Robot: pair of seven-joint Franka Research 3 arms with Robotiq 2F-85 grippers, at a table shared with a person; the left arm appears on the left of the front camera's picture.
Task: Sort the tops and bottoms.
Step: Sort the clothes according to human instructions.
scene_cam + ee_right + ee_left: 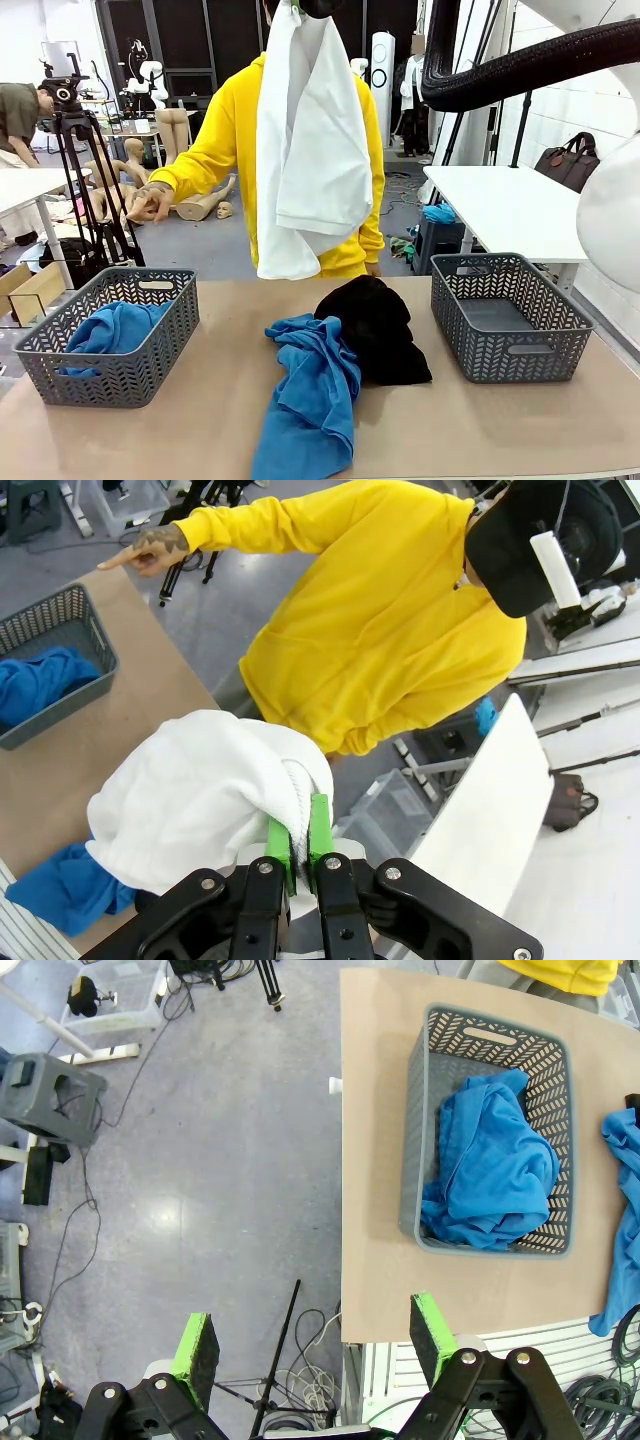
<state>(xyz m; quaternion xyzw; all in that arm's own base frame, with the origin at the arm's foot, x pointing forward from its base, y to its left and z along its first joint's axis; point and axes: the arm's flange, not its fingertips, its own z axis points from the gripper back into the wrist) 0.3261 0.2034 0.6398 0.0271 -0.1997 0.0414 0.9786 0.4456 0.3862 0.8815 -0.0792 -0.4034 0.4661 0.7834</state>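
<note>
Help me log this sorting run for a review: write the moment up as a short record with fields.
right gripper: shut on white shirt, held high, hanging in front of the person
left gripper: open, holding nothing
left basket: holds first blue top
right basket: grey, on the table's right side
second blue top: crumpled mid-table
black bottoms: mid-table, touching the second blue top
person's hand: pointing toward the robot's left
</note>
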